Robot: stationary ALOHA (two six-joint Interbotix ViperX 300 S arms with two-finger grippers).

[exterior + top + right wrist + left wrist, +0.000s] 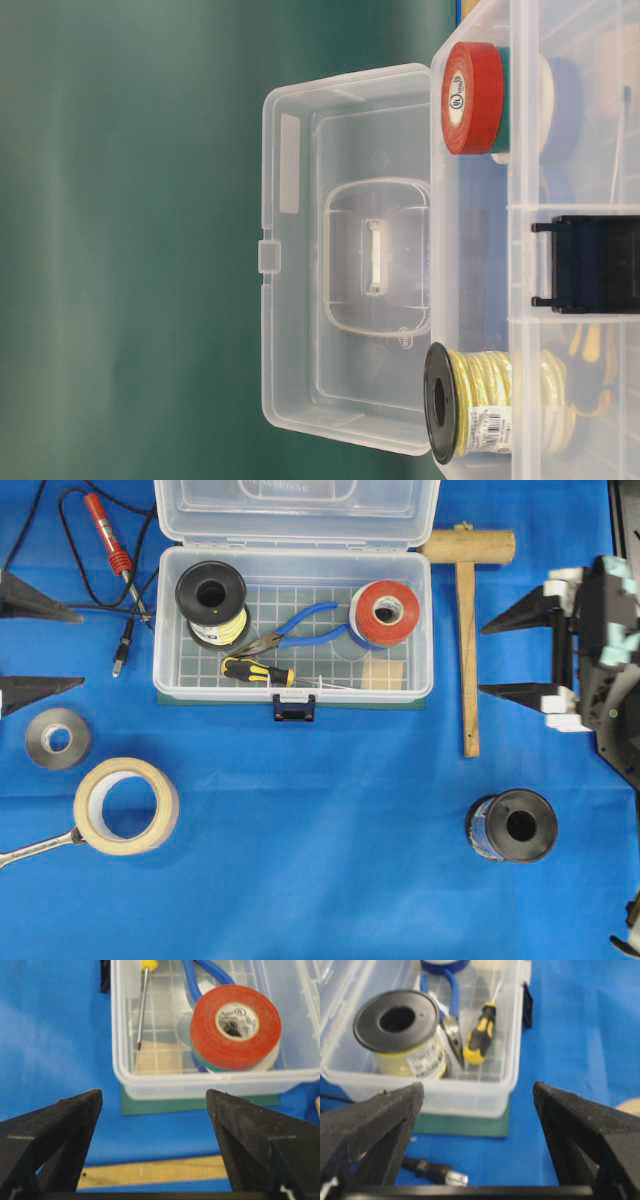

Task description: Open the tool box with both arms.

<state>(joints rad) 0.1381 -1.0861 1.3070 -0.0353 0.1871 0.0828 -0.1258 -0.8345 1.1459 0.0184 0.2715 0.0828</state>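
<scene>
My left gripper [35, 640] sits off the tool box's [294, 675] left side, jaws spread wide with nothing in them. The tool box is on the blue bench [330, 840] with its lid [297, 510] flipped back; inside, left to right: a yellow wire spool [211, 602], screwdriver [256, 671], blue pliers [295, 628], red tape [385, 612]. Right of the box, past the wooden mallet [467, 620], my right gripper [520, 658] is spread wide too, holding nothing.
</scene>
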